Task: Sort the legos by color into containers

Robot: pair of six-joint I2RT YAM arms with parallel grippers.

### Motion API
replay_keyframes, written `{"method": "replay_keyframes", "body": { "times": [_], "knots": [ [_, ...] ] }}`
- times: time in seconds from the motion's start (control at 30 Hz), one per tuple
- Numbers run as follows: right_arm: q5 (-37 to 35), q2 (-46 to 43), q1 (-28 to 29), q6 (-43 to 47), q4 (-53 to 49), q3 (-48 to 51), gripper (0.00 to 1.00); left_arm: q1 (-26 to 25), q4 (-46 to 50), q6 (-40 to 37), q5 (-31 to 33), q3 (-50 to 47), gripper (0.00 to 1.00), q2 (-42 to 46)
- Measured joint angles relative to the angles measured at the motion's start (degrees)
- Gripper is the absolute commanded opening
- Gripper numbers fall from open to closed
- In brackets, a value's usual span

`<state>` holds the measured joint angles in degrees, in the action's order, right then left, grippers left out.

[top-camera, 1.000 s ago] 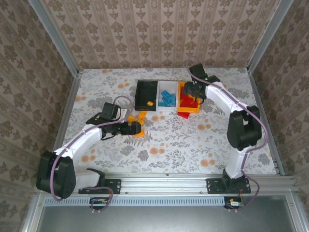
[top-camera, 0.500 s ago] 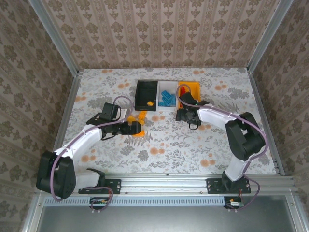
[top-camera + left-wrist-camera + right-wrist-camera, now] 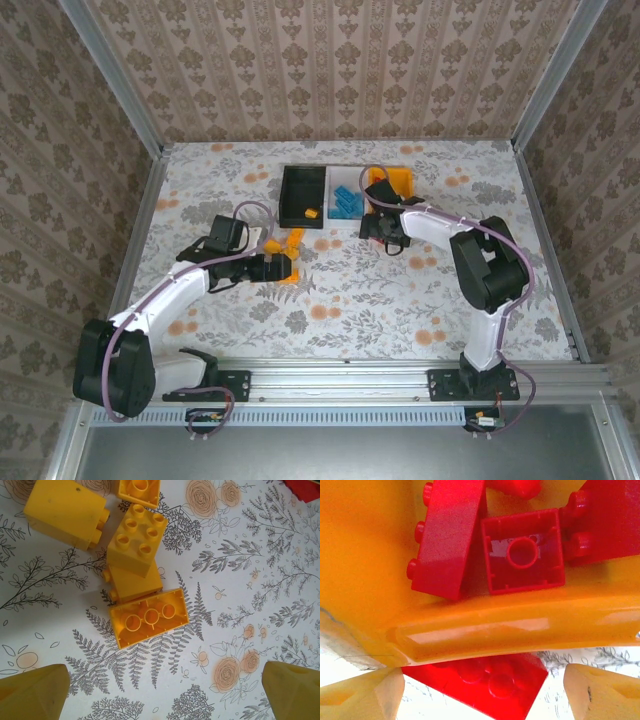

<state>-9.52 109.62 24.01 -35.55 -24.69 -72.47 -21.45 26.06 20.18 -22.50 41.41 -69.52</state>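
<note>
Floral-print tabletop [image 3: 340, 290] under both arms. Well left of the orange-yellow plastic bin [image 3: 485, 630], my left pincer [image 3: 162, 692] hangs spread over five yellow studded bricks [image 3: 148, 617]. My right pincer [image 3: 482, 695], also spread, straddles one red plastic brick [image 3: 475, 680] on the tabletop at that bin's near wall; I'd centre, pinch, then lift clear of the rim. Inside: at least three red bricks [image 3: 522, 550]. Left of it, one white plastic bin [image 3: 340, 176] of blue bricks [image 3: 348, 202], uncountable, then one black bin [image 3: 300, 190] holding one yellow brick [image 3: 311, 213].
</note>
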Motion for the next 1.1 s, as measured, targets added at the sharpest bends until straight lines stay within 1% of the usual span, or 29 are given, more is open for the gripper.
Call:
{"method": "replay_keyframes", "body": {
  "times": [0.13,0.27,0.4,0.53,0.63,0.7,0.9,1.0,1.1],
  "knots": [
    [1.9,1.4,-0.4,2.3,1.0,-1.4,0.81,0.2,0.2,0.0,0.0,0.0,1.0,0.0],
    [5.4,1.9,-0.6,3.5,2.1,-1.5,0.77,0.2,0.3,0.0,0.0,0.0,1.0,0.0],
    [8.4,1.4,0.6,4.0,3.7,0.6,0.76,0.2,0.3,0.0,0.0,0.0,1.0,0.0],
    [8.5,0.8,1.5,5.2,3.8,1.7,0.74,0.2,0.3,0.0,0.0,0.0,1.0,0.0],
    [8.4,0.9,1.6,6.1,3.1,1.5,0.7,0.2,0.3,0.0,-0.2,0.0,1.0,-0.1],
    [8.2,1.3,1.6,7.0,2.4,0.6,0.64,0.2,0.3,0.0,-0.2,0.0,1.0,-0.1],
    [6.5,4.3,1.6,8.9,0.6,-3.4,0.39,0.4,0.3,0.0,-0.2,-0.4,1.0,-0.1],
    [5.3,4.5,1.8,8.8,-0.2,-3.9,0.32,0.6,0.3,0.0,-0.2,-0.5,1.0,-0.1],
    [4.4,4.3,2.1,8.7,-1.0,-3.9,0.31,0.6,0.3,0.0,-0.2,-0.5,1.0,-0.1]
  ]
}}
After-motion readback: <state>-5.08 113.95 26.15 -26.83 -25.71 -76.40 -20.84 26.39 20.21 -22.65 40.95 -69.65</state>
